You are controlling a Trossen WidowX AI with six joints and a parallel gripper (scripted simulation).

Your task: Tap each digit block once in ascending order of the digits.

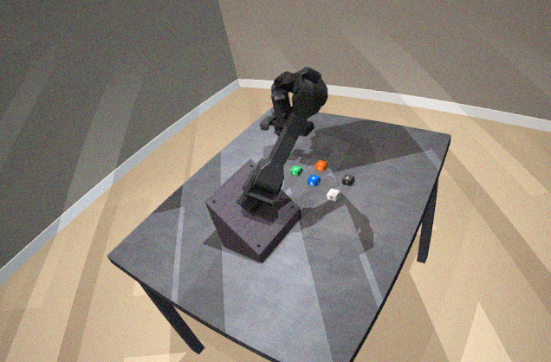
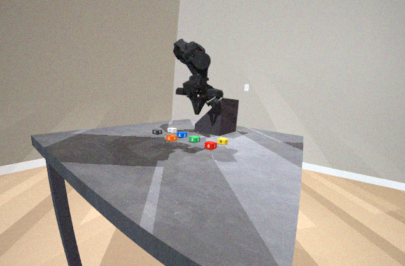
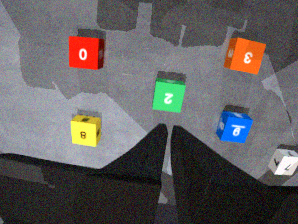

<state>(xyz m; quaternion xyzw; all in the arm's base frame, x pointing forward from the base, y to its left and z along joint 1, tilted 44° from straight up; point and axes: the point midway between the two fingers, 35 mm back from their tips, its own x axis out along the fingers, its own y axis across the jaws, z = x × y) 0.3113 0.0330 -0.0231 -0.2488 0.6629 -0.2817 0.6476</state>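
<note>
My gripper (image 2: 197, 113) (image 3: 168, 132) is shut and empty, raised above the blocks, its tips just below the green block in the wrist view. The green block (image 1: 295, 171) (image 2: 194, 139) (image 3: 169, 96) shows 2. The red block (image 2: 210, 146) (image 3: 85, 53) shows 0, the orange block (image 1: 320, 165) (image 2: 171, 138) (image 3: 244, 55) 3, and the yellow block (image 2: 222, 141) (image 3: 85, 131) 8. The blue block (image 1: 314, 180) (image 2: 181, 135) (image 3: 234, 127) shows an underlined digit, apparently 6. The white block (image 1: 333, 195) (image 2: 172, 130) (image 3: 283, 162) seems to show 7. The black block's (image 1: 348, 179) (image 2: 156, 132) digit is unreadable.
The arm's dark base (image 1: 255, 216) (image 2: 228, 118) stands on the grey table (image 1: 263, 303) (image 2: 197, 191) beside the blocks. In the top view the arm hides the red and yellow blocks. Shadows fall across the table.
</note>
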